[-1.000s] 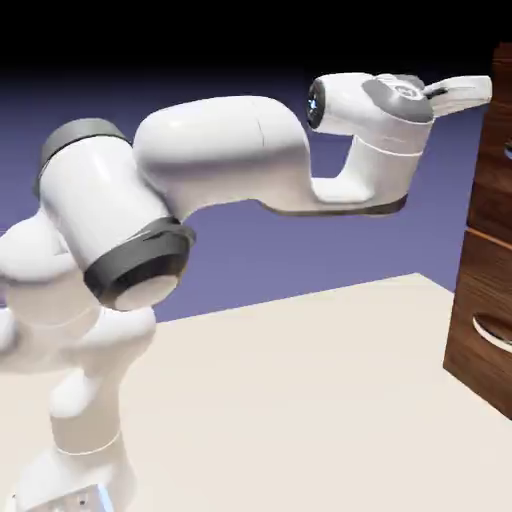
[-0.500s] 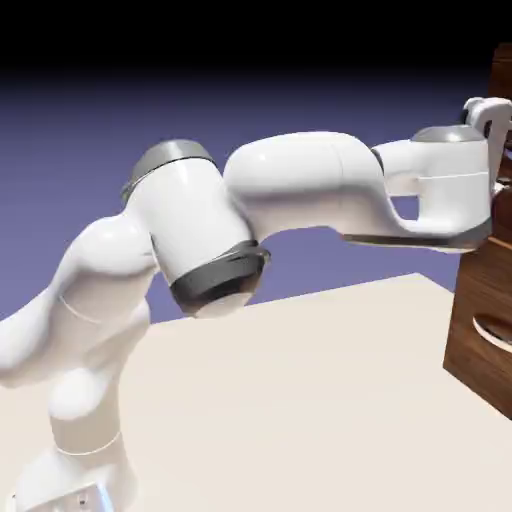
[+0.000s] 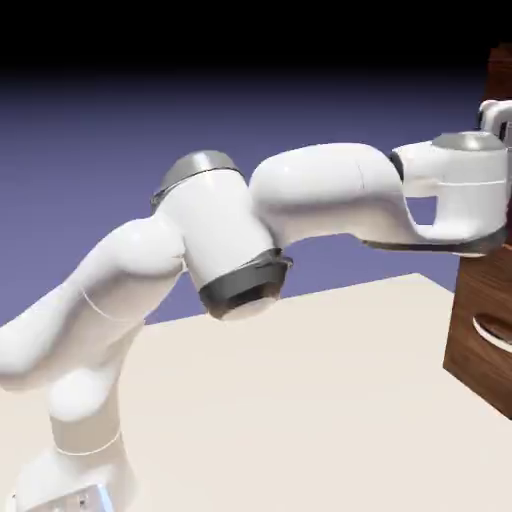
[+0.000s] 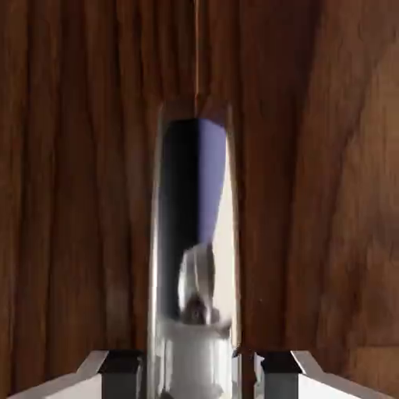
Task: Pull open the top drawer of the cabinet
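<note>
The hand view is filled by the dark brown wood grain of the top drawer. Its slim silver handle runs up the middle and mirrors the hand. My gripper has one grey fingertip close by each side of the handle, not yet shut on it. In the exterior view the white arm stretches right to the cabinet. My hand meets the cabinet's upper front at the picture's edge, where the fingers are hidden.
A lower drawer with a like silver handle sits below my wrist. The cabinet stands on the beige table. My elbow and forearm hang over the table's middle.
The arm has reached right and lowered from above the cabinet front to the handle. The fingers have come to either side of the handle, still open.
</note>
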